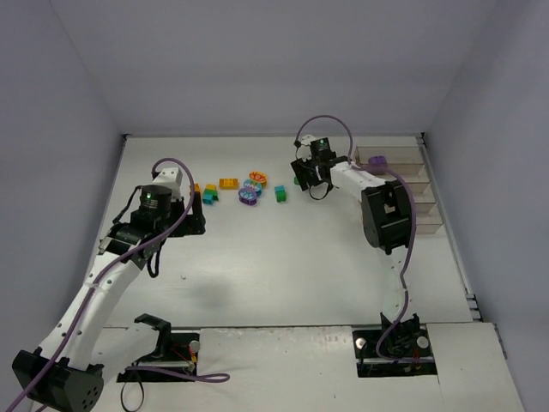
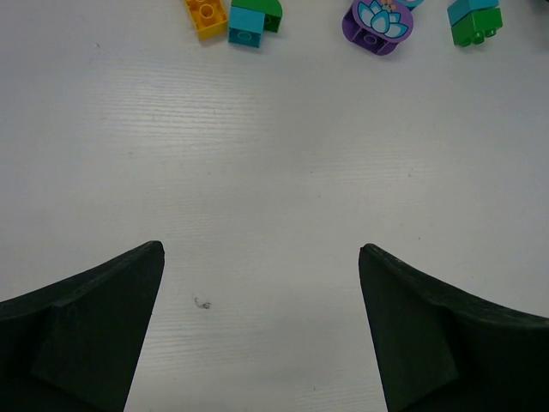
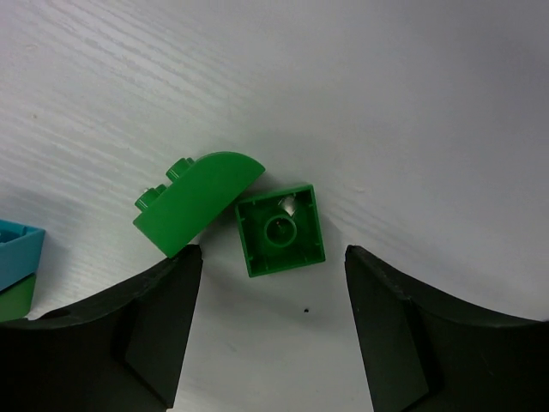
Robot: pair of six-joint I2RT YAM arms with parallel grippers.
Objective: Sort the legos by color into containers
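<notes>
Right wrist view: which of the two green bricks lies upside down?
The square green brick, hollow underside facing up; the rounded green brick shows studs at its side.

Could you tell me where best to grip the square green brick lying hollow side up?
Take the square green brick by two opposite outer walls, coming straight down from above. It lies flat, hollow side up and slightly turned, with the curved green brick at one corner, so the fingers likely need turning to match.

Left arm (image 1: 90, 305) and right arm (image 1: 356, 178): white link casings, black joint housings. Purple cable (image 1: 322, 118) loops along each; green lamp (image 1: 147, 196) at each wrist. Left claw (image 2: 262, 246), right claw (image 3: 274, 249): matte black wedge fingers.
</notes>
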